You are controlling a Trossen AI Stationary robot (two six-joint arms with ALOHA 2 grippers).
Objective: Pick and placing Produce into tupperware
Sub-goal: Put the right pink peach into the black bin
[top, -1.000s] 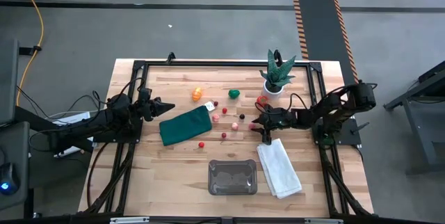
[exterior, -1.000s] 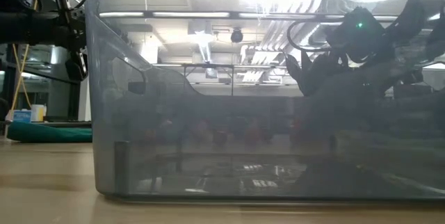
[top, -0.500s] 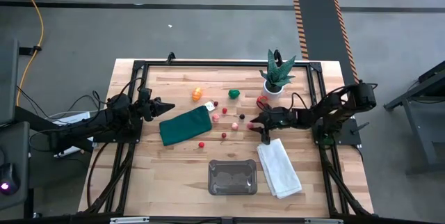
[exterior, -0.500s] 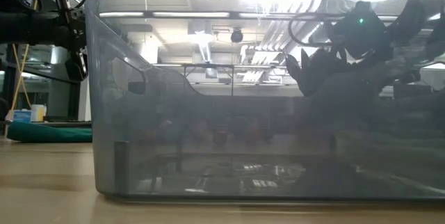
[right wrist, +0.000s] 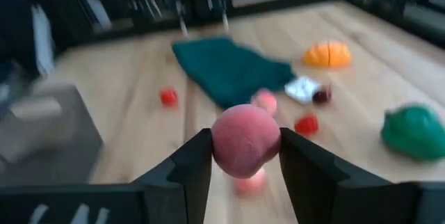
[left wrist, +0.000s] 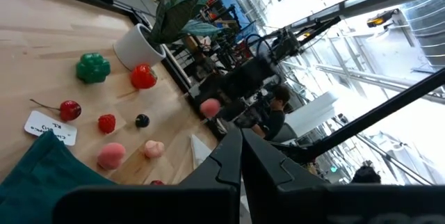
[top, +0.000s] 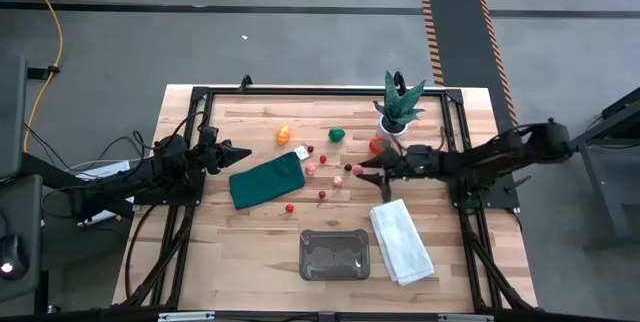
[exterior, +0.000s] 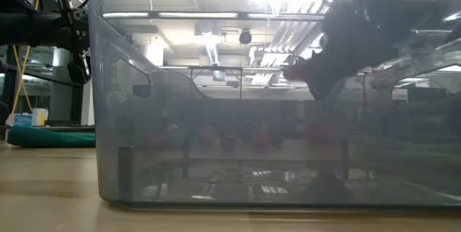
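Note:
My right gripper (top: 358, 169) is over the table's middle right, shut on a round pink fruit (right wrist: 245, 140). The pink fruit (left wrist: 210, 106) also shows in the left wrist view. More produce lies on the wood: an orange piece (top: 284, 135), a green one (top: 337, 135), a red one (top: 375, 145), pink ones (top: 311, 170) and small red ones (top: 289, 207). The clear grey tupperware (top: 335, 254) stands near the front edge on its flat base. My left gripper (top: 245, 152) waits shut at the table's left, level, touching nothing. My right gripper pinches the pink fruit by its two opposite sides (right wrist: 217, 144) between its two fingers. The fingers come from the table's right, almost level and slanting a little down. The fruit is lifted clear of the table.
A dark green cloth (top: 267, 181) lies left of centre. A folded white towel (top: 401, 241) lies right of the tupperware. A spiky green plant in a white pot (top: 398, 107) stands at the far right, close to my right arm. A black frame runs along the table's edges.
My right gripper has risen and tipped up toward level, drifting slightly toward the table's left. The pink fruit has stayed between its fingers and is now higher above the wood.

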